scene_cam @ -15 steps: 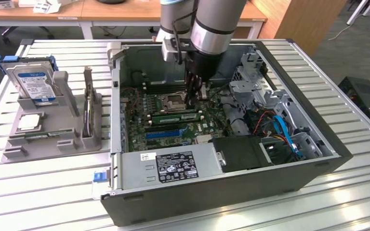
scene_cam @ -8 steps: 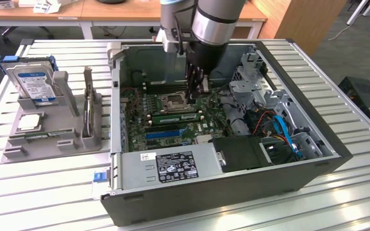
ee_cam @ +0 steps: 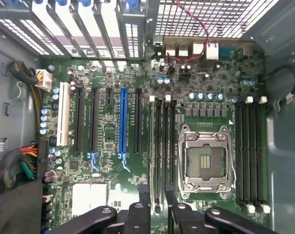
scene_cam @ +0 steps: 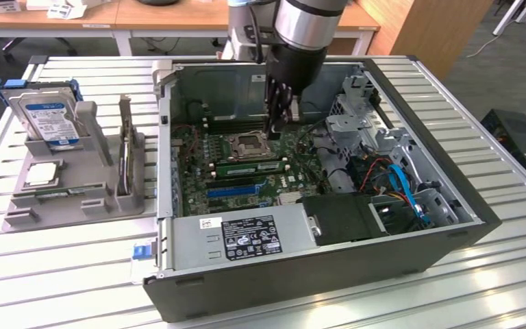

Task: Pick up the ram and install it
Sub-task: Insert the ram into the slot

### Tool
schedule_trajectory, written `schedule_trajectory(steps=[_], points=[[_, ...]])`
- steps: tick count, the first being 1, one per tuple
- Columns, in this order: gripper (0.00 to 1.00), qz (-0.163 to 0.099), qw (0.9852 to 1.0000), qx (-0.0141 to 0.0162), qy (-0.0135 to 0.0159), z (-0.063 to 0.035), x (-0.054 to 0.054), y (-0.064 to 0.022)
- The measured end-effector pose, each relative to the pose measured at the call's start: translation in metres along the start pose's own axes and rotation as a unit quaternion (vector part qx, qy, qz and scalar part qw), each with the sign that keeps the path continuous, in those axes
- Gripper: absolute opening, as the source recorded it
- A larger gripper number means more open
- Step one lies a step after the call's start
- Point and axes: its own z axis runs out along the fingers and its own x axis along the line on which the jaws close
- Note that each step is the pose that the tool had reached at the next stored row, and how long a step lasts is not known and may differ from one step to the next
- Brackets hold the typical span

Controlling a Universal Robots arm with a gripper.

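Note:
The ram (scene_cam: 244, 166) is a long green stick standing in a motherboard slot beside the empty processor socket (scene_cam: 247, 144). In the wrist view the ram (ee_cam: 152, 146) appears edge-on as a thin green strip in the outermost of four slots next to the socket (ee_cam: 204, 161). My gripper (scene_cam: 277, 130) hangs inside the open computer case, above the board. Its two black fingers (ee_cam: 143, 195) stand apart on either side of the ram's line, and my gripper (ee_cam: 156, 191) is open with nothing between them.
A grey holder (scene_cam: 71, 199) at the exterior view's left carries a blue-labelled hard drive (scene_cam: 48, 120) and a square chip (scene_cam: 42, 175). Inside the case are the power supply (scene_cam: 244, 236), the drive cage (scene_cam: 364, 130), loose cables (scene_cam: 400, 185) and a blue expansion slot (ee_cam: 123, 122).

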Motion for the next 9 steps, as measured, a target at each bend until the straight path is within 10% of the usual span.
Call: schedule_trajectory(steps=[9], points=[[0.25,0.000,1.0000,0.0000,0.0000,-0.0193,-0.001,0.0018]])
